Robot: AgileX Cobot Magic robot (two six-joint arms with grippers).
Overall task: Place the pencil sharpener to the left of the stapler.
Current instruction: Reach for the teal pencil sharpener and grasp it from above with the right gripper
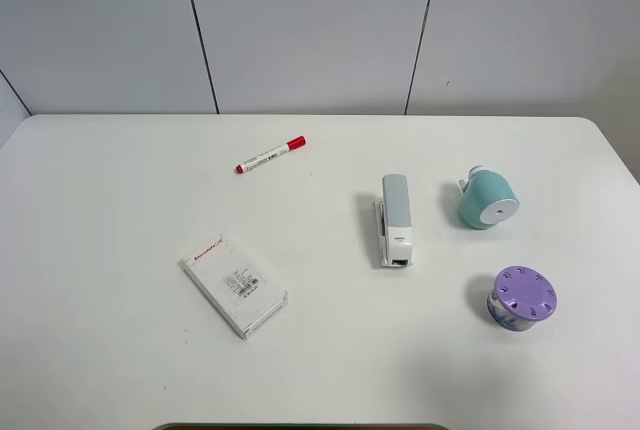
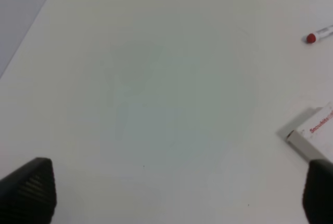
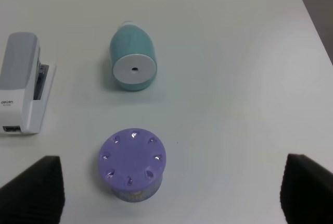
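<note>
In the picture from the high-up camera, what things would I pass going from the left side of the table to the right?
white box → red marker → stapler → pencil sharpener → purple container

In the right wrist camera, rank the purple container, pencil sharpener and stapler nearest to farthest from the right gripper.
1. Purple round container, just ahead of the right gripper.
2 and 3. Teal pencil sharpener, beyond the container, and stapler, off to the side: too close to call.

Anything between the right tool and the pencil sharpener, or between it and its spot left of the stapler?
Purple container sits between right tool and pencil sharpener; stapler lies across the route left.
</note>
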